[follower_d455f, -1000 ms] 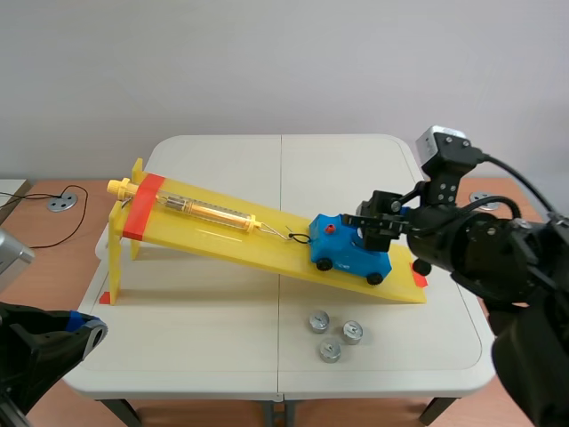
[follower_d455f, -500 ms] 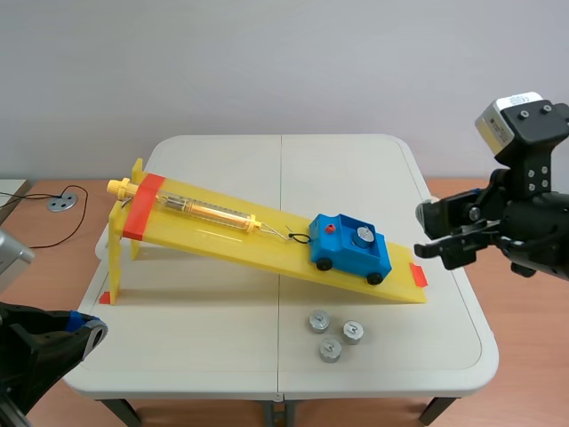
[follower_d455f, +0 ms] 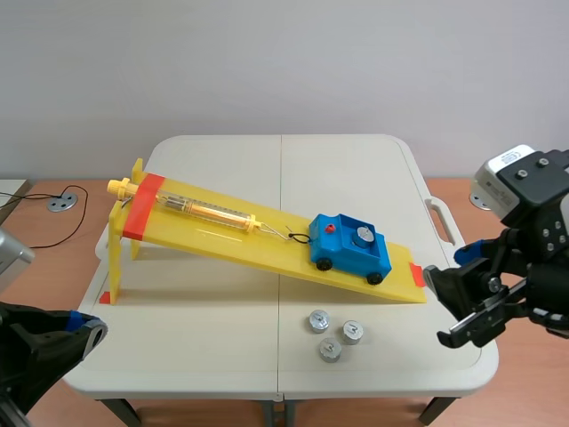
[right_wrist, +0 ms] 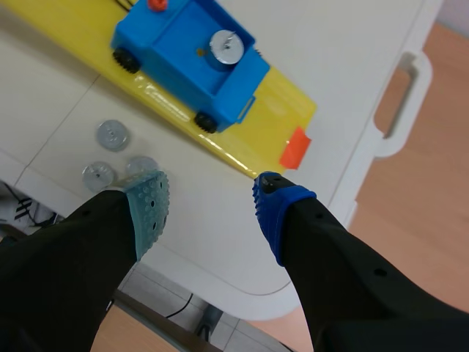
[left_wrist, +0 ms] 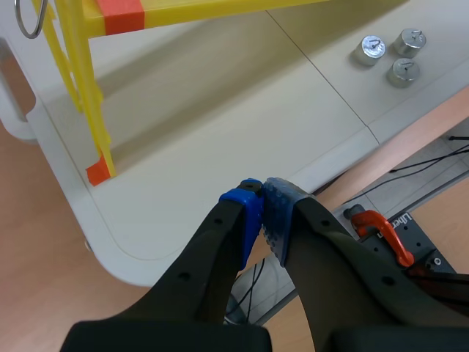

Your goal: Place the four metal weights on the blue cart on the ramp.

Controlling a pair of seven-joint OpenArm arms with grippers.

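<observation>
One metal disc (right_wrist: 226, 46) in blue cart (right_wrist: 172, 37) — right pincer (right_wrist: 212, 194) spread, left pincer (left_wrist: 260, 196) closed.

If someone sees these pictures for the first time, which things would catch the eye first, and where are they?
The long yellow ramp slanting across the white table stands out first, with the blue cart near its low end and one metal weight in the cart's bed. Just in front of the ramp, three more weights lie clustered on the table. The right tool hangs open above the table by the ramp's low end.
</observation>
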